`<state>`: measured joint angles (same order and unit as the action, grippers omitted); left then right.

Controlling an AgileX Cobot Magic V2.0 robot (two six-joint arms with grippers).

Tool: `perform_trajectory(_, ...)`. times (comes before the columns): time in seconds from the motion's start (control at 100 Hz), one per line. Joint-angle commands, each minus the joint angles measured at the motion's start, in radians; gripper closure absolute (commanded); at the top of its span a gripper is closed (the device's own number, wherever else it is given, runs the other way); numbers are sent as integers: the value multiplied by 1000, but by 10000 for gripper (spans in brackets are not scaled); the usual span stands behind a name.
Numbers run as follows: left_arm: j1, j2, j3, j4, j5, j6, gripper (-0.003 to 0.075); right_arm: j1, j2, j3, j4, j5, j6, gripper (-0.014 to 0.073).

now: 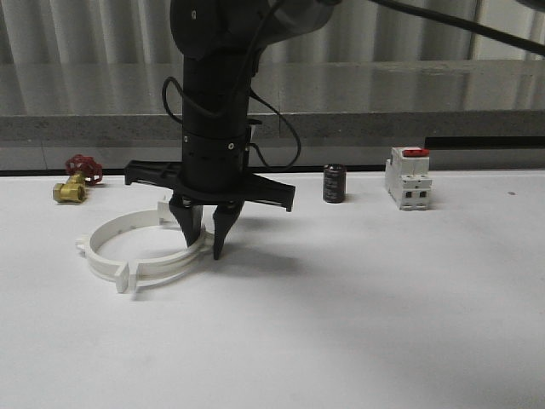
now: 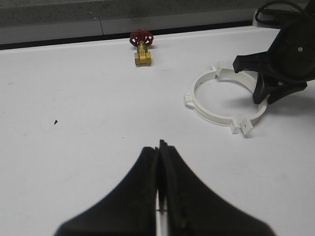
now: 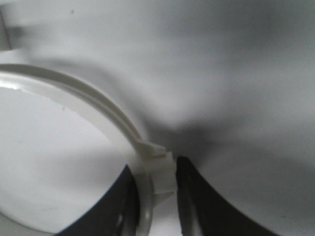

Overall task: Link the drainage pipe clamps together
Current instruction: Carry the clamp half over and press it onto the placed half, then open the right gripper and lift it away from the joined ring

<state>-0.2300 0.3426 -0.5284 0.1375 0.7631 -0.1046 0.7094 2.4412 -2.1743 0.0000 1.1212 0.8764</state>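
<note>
While the right arm's fingers grasp the drainage pipe clamps, valve, cylinder and switch stand behind on the worktop; left fingers clenched.

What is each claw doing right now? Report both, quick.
Left claw: closed, holding nothing.
Right claw: closed on the drainage pipe clamps at a tab joint.

A plain white tabletop fills the foreground, softly shadowed near its middle. Behind its far edge runs a grey speckled stone ledge with a glossy top catching pale reflections. Above hangs a ribbed, light grey wall.
</note>
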Motion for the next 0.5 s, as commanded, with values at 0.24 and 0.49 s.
perform_trajectory(0.24,-8,8,-26,2,-68,-10,741,4,-58,-36,0,-33,59,269)
perform_trajectory(0.49,-8,8,-26,2,-68,-10,741,8,-80,-42,-8,-35,75,176)
